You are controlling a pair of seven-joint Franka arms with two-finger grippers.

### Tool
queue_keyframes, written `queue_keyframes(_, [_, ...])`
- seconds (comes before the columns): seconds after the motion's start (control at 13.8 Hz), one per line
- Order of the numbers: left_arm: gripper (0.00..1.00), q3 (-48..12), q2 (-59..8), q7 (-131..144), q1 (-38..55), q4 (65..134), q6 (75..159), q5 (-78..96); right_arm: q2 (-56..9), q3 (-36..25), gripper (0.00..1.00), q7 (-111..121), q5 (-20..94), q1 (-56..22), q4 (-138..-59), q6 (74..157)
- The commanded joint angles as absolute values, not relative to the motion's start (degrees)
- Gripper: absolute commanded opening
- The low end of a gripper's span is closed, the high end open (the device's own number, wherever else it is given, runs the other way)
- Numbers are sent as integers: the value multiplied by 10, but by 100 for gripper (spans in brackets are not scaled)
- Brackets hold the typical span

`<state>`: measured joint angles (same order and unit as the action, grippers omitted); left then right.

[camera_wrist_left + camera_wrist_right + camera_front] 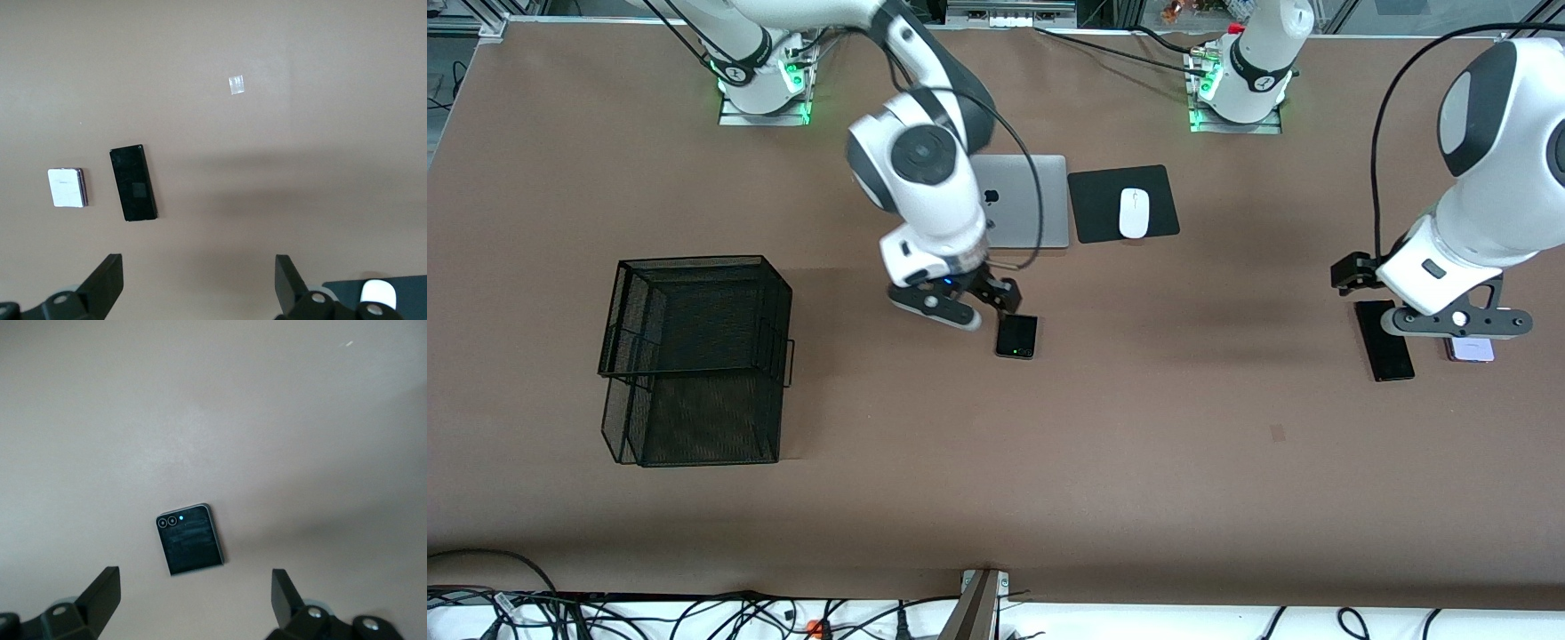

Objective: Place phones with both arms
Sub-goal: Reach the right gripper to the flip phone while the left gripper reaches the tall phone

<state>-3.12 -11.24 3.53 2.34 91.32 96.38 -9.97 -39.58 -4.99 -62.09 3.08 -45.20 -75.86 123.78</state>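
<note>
Front view shows the right gripper (996,307) with jaws wide and empty over the squarish black phone (1016,336) mid-desk, the left gripper (1458,322) likewise spread above the slim black phone (1384,340) and lavender phone (1471,349), apparently lining up picks.

You get even, bright overhead light; soft arm shadows fall across the table (1049,462), and both wrist views look hazy.

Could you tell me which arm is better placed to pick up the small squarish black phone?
Right: the right gripper, open, hangs beside the small squarish black phone; the left gripper is over two other phones.
</note>
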Motion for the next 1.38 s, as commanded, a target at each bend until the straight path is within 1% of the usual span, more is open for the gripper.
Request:
queue_keyframes(0.0, [100, -41, -84, 19, -9, 959, 995, -103, -481, -59, 100, -642, 16, -458, -672, 1236])
queue_keyframes(0.15, [100, -41, -76, -15, -30, 987, 1026, -102, -519, -60, 100, -696, 13, -458, -645, 1254])
queue_keyframes(0.36, [100, -41, -78, -29, -61, 1002, 1042, -97, -559, -64, 100, -740, -22, -470, -616, 1250])
queue_keyframes(0.44, [100, -40, -79, -48, -74, 1017, 1062, -97, -560, -64, 100, -733, -22, -470, -615, 1238])
queue_keyframes(0.58, [100, -40, -85, -82, -107, 1046, 1134, -97, -561, -62, 100, -688, -23, -471, -614, 1216])
queue_keyframes(0.65, [100, -40, -92, -85, -115, 1056, 1149, -97, -562, -60, 100, -685, -23, -471, -613, 1214])
queue_keyframes(0.8, [100, -40, -119, -85, -142, 1057, 1158, -97, -568, -60, 100, -663, -24, -483, -612, 1223])
queue_keyframes(1.09, [100, -40, -191, -85, -188, 1057, 1221, -97, -585, -49, 100, -663, -21, -496, -610, 1286])
queue_keyframes(1.31, [100, -40, -230, -84, -206, 1058, 1244, -97, -596, -49, 100, -651, -22, -496, -613, 1295])
